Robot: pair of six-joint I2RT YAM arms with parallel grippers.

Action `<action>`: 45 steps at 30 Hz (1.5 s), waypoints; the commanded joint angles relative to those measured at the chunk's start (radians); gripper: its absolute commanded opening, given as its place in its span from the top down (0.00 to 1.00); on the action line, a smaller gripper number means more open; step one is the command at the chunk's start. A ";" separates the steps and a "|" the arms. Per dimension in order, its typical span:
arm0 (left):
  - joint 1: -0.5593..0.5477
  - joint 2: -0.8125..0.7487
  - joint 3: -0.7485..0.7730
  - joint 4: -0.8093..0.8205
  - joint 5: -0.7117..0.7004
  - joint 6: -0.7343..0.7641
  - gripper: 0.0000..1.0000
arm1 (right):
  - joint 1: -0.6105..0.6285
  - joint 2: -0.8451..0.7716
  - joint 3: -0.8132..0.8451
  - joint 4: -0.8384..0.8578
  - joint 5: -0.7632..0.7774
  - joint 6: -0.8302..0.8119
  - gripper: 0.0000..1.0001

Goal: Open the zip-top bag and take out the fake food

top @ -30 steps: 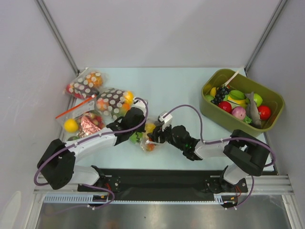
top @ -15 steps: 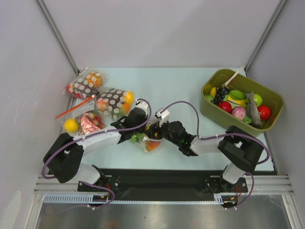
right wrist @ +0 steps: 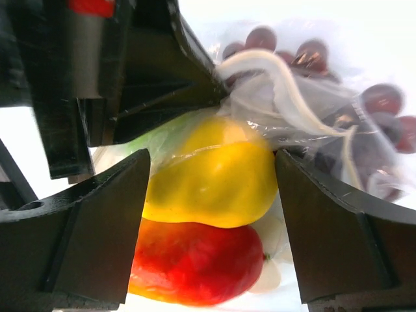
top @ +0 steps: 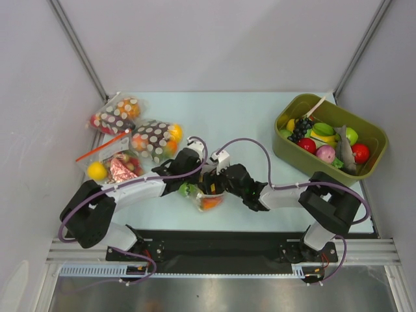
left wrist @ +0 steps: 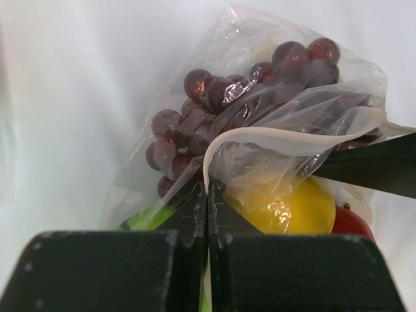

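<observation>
The zip-top bag [top: 207,195] [left wrist: 273,84], clear and crinkly, sits mid-table between both arms. My left gripper [top: 192,184] [left wrist: 208,193] is shut on the bag's whitish rim strip. The fake food fills the bag: a dark purple grape bunch [left wrist: 214,97] [right wrist: 383,107], a yellow pear-like piece [left wrist: 296,208] [right wrist: 208,175], an orange-red piece [right wrist: 195,260] [top: 210,202] and a green one [left wrist: 146,218] [top: 188,190]. My right gripper [top: 213,184] [right wrist: 211,166] is open. Its fingers [right wrist: 97,221] flank the yellow piece closely on both sides, with the orange-red piece just below it.
An olive bin [top: 286,153] with several toy foods stands at the back right. Two dark brown dotted bags [top: 153,136] [top: 117,114] and a bag with a red strip [top: 110,162] lie at the left. The arms meet close together over the bag.
My right gripper has moved down at the bag and its jaws have widened around the yellow piece. The left gripper has shifted slightly down, staying shut on the bag.
</observation>
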 commanded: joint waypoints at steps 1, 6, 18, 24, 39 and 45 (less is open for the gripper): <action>-0.006 -0.017 -0.005 0.014 0.044 0.004 0.99 | 0.011 0.060 0.041 -0.111 -0.080 0.055 0.17; -0.006 -0.031 -0.004 0.005 0.051 0.010 1.00 | 0.011 0.114 0.086 -0.183 -0.080 0.095 0.16; -0.006 -0.072 -0.017 0.025 0.081 0.004 1.00 | 0.016 0.175 0.138 -0.313 -0.032 0.202 0.14; -0.006 -0.091 -0.025 0.019 0.076 0.007 1.00 | 0.016 0.194 0.143 -0.344 -0.040 0.239 0.14; -0.006 -0.098 -0.030 0.017 0.054 0.014 1.00 | 0.018 -0.094 0.057 -0.397 0.022 0.264 0.92; -0.006 -0.132 -0.025 0.019 0.054 0.011 1.00 | 0.013 -0.286 0.042 -0.486 0.111 0.232 0.91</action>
